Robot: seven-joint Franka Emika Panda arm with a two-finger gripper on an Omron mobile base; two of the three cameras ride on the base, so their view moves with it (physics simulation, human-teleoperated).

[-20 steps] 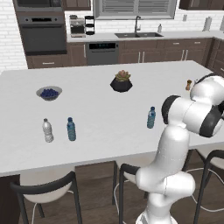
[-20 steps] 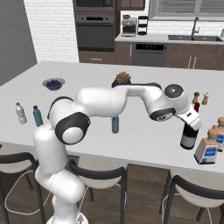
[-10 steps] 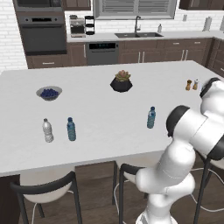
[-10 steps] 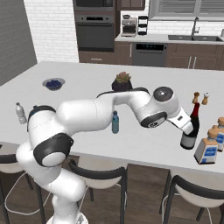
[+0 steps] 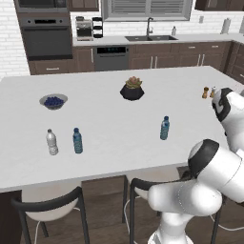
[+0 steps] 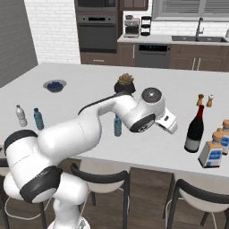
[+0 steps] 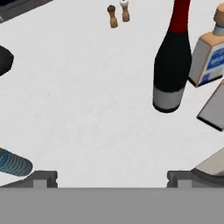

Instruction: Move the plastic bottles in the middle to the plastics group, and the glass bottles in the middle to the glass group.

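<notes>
My gripper [image 7: 112, 178] is open with nothing between its fingers, hanging low over the counter to the left of the tall dark wine bottle [image 7: 170, 65], apart from it. The hand [image 6: 167, 121] points toward that wine bottle [image 6: 195, 130], which stands upright near the right end. Beside it stand a squarish bottle with a tan neck and blue-white label [image 6: 211, 150] and another like it [image 6: 226, 136]. The small pale blue plastic bottle [image 5: 164, 127] stands mid-counter, partly behind my arm [image 6: 117, 126]. At the far left stand a whitish bottle [image 5: 51, 142] and a deeper blue one [image 5: 77, 140].
A dark potted plant [image 5: 132, 89] sits at the counter's middle rear and a bowl of blueberries [image 5: 53, 101] at the left rear. Two shakers [image 6: 204, 99] stand behind the wine bottle. Bar stools [image 6: 103, 179] line the near edge.
The open hand has drawn back leftward and lower, away from the wine bottle's neck. The wine bottle stays upright where it was. The other bottles have not moved.
</notes>
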